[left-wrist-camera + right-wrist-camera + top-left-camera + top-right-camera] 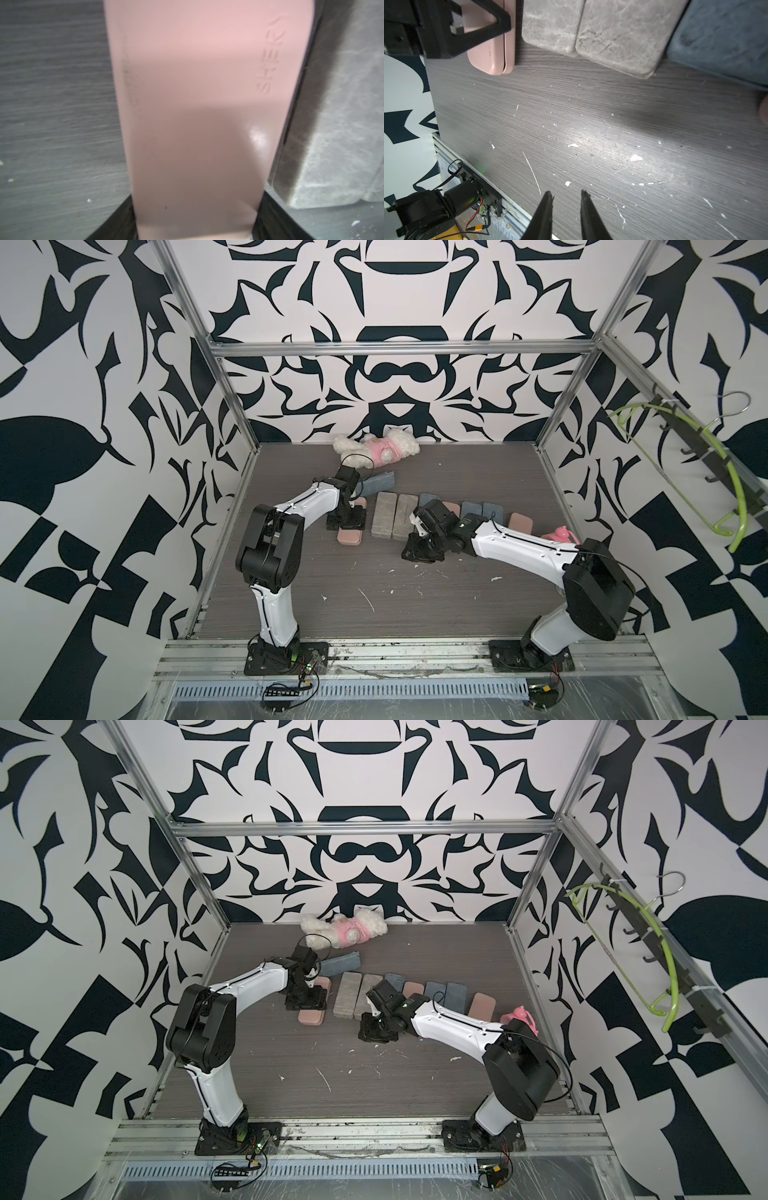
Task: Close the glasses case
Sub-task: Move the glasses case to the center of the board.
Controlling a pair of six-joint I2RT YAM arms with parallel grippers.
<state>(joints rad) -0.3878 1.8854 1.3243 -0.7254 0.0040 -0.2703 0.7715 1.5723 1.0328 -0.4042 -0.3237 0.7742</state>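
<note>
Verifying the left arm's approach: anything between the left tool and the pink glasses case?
Nothing visible. The left tool straddles the pink glasses case, one finger on each long side. The neighbouring grey case lies beside it, outside the fingers.

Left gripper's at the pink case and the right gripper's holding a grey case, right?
Not quite. The right gripper holds nothing; the right wrist view shows its jaws apart over bare table. The left gripper is at the pink case.

Nine glasses cases [385,516], one plush toy [376,450], two arms [299,502]
</note>
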